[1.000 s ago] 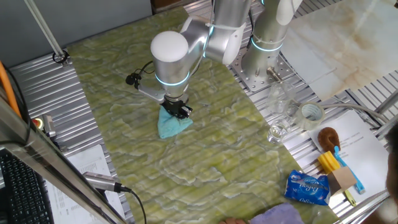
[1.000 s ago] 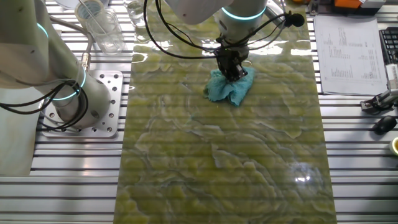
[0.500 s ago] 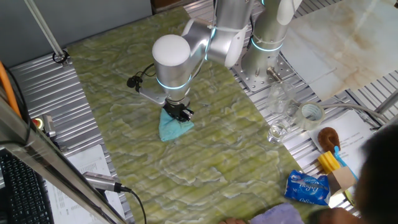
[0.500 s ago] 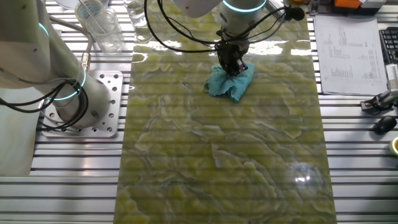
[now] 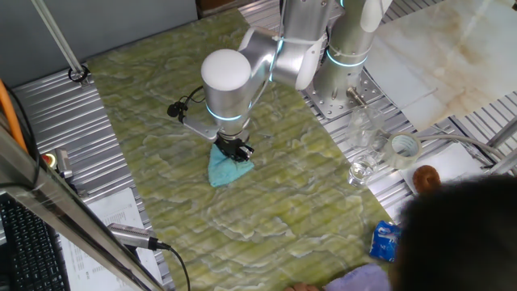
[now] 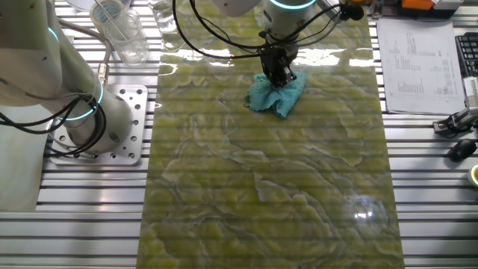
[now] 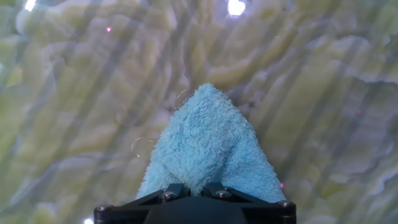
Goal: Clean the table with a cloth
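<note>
The light-blue cloth lies crumpled on the yellow-green marbled table. My gripper is shut on the cloth's upper part and presses it onto the table. In the other fixed view the cloth sits near the table's far end with the gripper on top of it. In the hand view the cloth spreads out from between my fingers, with the gripper closed on it and the table all around.
Clear plastic cups and a tape roll stand on the metal panel to the right. A blue packet lies near the front right, partly behind a dark blurred shape. A second arm's base is bolted beside the table.
My gripper has dragged the cloth a short way across the table, towards the right in one fixed view. A dark shape has come in at the lower right and covers the items there.
</note>
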Available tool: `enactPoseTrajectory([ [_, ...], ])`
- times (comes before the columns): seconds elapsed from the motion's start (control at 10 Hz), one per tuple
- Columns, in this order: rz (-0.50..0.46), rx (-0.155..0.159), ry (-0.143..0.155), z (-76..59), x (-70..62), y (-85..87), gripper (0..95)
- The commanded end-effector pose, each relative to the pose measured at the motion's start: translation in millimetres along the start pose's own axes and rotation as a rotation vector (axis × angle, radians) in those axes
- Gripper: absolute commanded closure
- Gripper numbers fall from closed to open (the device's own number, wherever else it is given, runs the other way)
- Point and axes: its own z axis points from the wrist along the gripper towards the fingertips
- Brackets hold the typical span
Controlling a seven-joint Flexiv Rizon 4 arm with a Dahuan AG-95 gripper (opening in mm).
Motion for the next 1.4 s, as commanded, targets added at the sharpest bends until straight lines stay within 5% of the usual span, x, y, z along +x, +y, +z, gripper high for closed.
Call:
enactPoseTrajectory([
  [0.1, 0.01, 0.0, 0.001, 0.0, -1.1, 3.1, 95.0],
  [1.4, 0.11, -0.037, -0.009, -2.7, -10.2, 23.4, 95.0],
])
